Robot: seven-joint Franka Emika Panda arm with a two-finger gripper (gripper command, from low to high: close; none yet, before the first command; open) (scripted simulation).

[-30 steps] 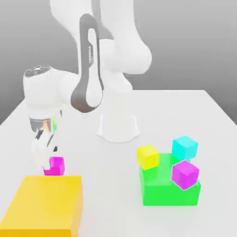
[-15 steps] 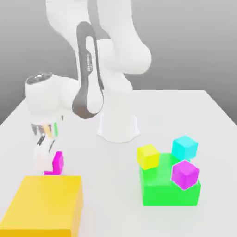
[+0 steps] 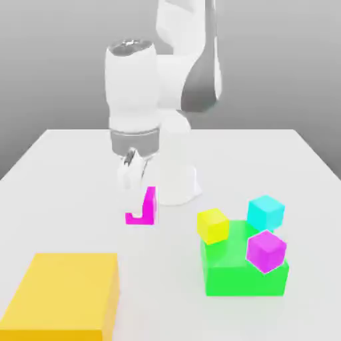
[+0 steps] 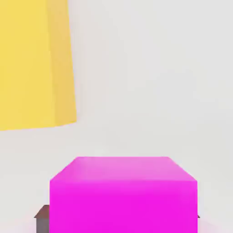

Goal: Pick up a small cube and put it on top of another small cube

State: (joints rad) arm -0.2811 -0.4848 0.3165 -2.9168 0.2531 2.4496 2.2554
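Exterior view: my white finger (image 3: 133, 200) hides part of the magenta cube (image 3: 151, 208); the violet-purple cube (image 3: 266, 252) covers a green block (image 3: 233, 280) corner; I see the orange-yellow block (image 3: 63, 286) cut by the frame | Hand view: edges crop the magenta cube and the block

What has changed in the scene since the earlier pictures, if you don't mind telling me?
The hand has closed on the magenta cube and carried it up and toward the exterior view's right. The yellow block, the green block and the three cubes by it stayed put.
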